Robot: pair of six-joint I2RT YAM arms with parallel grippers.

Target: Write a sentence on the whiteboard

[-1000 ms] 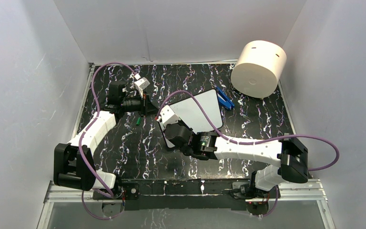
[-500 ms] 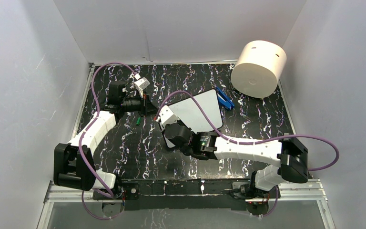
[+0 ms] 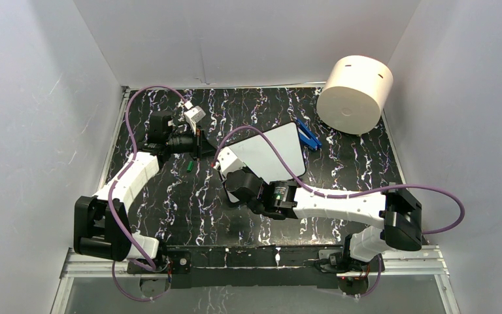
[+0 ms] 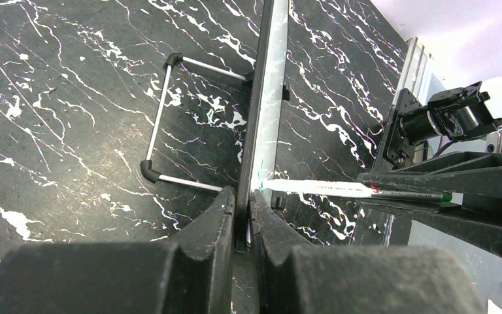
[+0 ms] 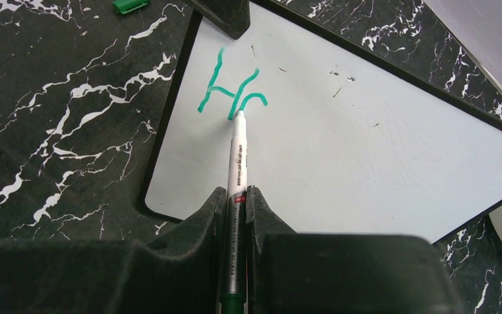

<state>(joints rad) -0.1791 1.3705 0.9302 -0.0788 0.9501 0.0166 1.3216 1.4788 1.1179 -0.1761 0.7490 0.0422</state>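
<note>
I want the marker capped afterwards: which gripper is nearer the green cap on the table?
Left. The left gripper, clamped on the whiteboard's edge, sits just beside the green cap; the right gripper, holding the marker tip against the board, is farther away.

Marbled table (image 3: pixel 170 203) with whiteboard (image 3: pixel 265 157), green cap (image 3: pixel 189 166), cream cylinder (image 3: pixel 355 95)

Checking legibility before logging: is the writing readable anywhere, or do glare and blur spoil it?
Right wrist: green strokes sharp on the whiteboard, near jaws blurred. Left wrist: whiteboard edge-on, glare beside the marker tip. Top external: evenly lit, strokes hidden behind the right arm.
</note>
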